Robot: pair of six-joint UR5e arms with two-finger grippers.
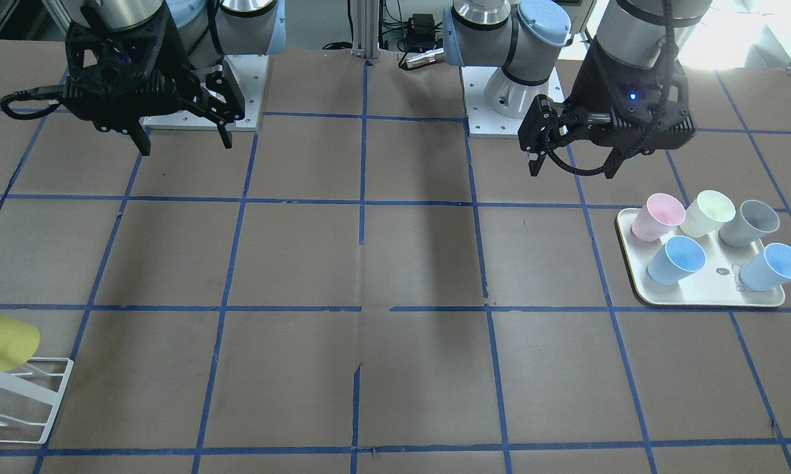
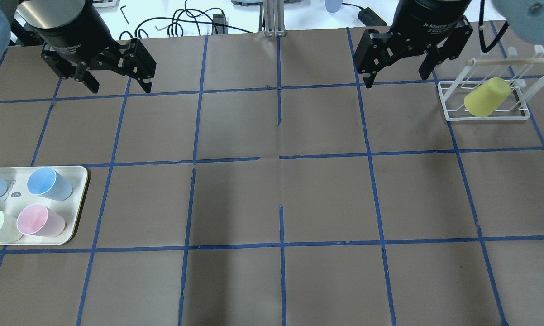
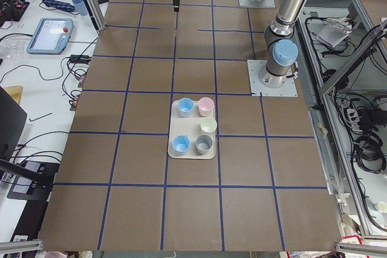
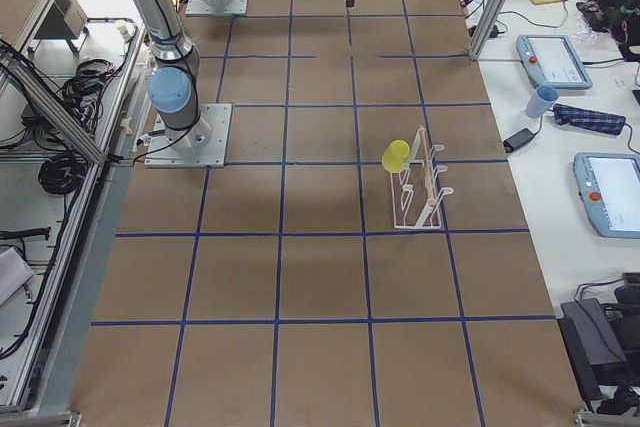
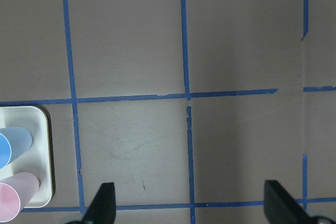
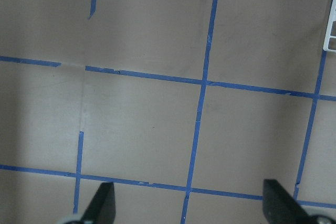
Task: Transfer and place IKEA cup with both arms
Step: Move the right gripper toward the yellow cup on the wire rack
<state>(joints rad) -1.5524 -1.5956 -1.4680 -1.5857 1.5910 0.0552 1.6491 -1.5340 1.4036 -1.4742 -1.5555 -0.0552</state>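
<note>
Left gripper (image 2: 118, 88) and right gripper (image 2: 396, 79) hovering empty; IKEA cup (image 2: 487, 96) sitting on the rack (image 2: 484, 118).
Both are holding their fingers wide above the table (image 2: 276, 203), gripping nothing. The cup is leaning tilted at the overhead view's two o'clock (three o'clock of the right gripper, apart from it); the tray (image 2: 83, 194) of pastel cups (image 2: 43, 219) is sitting at eight o'clock.

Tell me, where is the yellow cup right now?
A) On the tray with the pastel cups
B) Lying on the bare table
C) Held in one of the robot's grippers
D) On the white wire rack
D: the yellow cup rests tilted on the white wire rack, while the left gripper and right gripper hang open and empty.
</note>
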